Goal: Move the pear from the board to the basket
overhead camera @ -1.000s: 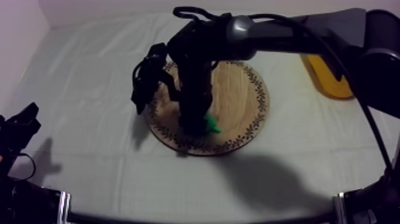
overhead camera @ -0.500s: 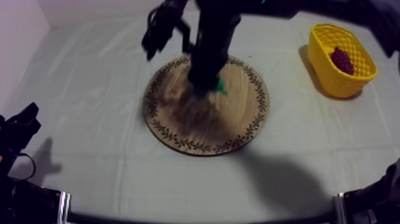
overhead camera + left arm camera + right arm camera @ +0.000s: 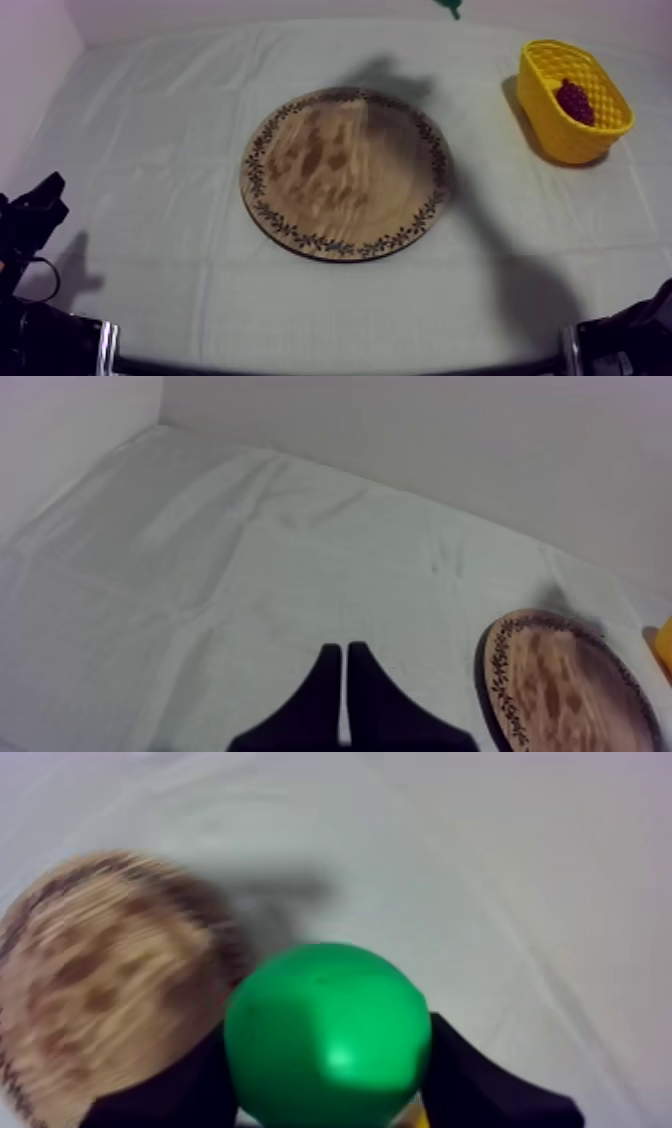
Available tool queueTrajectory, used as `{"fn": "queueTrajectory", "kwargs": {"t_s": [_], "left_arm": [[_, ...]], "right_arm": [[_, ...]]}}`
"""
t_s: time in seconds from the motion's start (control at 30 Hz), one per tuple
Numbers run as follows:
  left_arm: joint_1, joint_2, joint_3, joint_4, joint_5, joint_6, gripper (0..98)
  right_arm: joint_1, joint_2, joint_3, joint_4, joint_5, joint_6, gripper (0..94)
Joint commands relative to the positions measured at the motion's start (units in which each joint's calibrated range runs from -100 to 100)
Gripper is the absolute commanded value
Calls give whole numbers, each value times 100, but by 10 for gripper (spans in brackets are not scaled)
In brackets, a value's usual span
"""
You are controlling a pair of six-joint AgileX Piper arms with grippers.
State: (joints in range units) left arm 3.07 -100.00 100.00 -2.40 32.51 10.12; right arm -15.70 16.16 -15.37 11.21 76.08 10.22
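board (image 3: pixel 345 172) smack in the middle of the table (image 3: pixel 150 150) | basket (image 3: pixel 560 145) way off to its right, further back | grapes (image 3: pixel 574 99) sitting in the basket | pear (image 3: pixel 325 1032) up over the table, just beside the board

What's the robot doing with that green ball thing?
That's a toy pear. The right gripper is shut on it and holds it in the air, off the wooden board. It is not yet in the yellow basket, where a bunch of grapes lies. The left gripper rests shut at its side.
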Motion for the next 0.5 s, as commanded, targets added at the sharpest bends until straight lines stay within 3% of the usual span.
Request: {"fn": "queueTrajectory", "kwargs": {"t_s": [0.0, 0.2, 0.47], "left_arm": [[1, 0, 0, -2, -1, 1, 1], [1, 0, 0, -2, -1, 1, 1], [1, 0, 0, -2, -1, 1, 1]], "right_arm": [[491, -4, -66, 87, -128, -241, 343], [1246, 6, 40, 379, -419, -671, 350], [2024, -12, 827, 545, -724, -851, 346]]}}
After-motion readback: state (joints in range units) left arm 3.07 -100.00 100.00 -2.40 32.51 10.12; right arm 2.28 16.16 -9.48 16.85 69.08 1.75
